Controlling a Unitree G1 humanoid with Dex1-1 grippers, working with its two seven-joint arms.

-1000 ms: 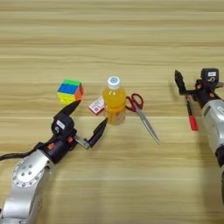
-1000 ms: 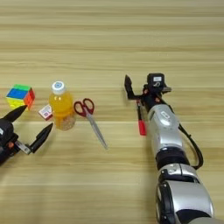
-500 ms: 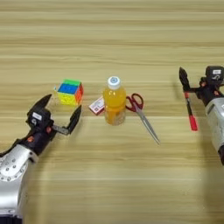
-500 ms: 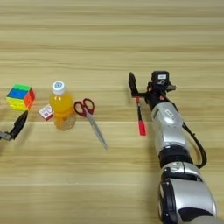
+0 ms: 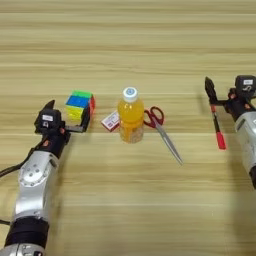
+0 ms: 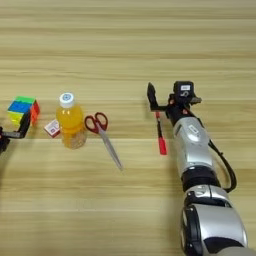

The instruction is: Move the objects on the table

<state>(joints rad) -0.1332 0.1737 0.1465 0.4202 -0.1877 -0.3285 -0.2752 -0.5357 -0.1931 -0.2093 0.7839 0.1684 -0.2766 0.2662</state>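
Your left gripper [image 5: 67,117] sits low on the desk [image 5: 128,45], fingers spread in front of the puzzle cube [image 5: 80,104]. Box [image 5: 110,121], juice bottle [image 5: 131,115] and scissors [image 5: 162,129] cluster mid-desk. Your right gripper [image 6: 167,97] stands fingers spread over the red pen's [image 6: 160,133] far end.

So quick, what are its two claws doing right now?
Left gripper: open, at the puzzle cube, holding nothing.
Right gripper: open, over the red pen.
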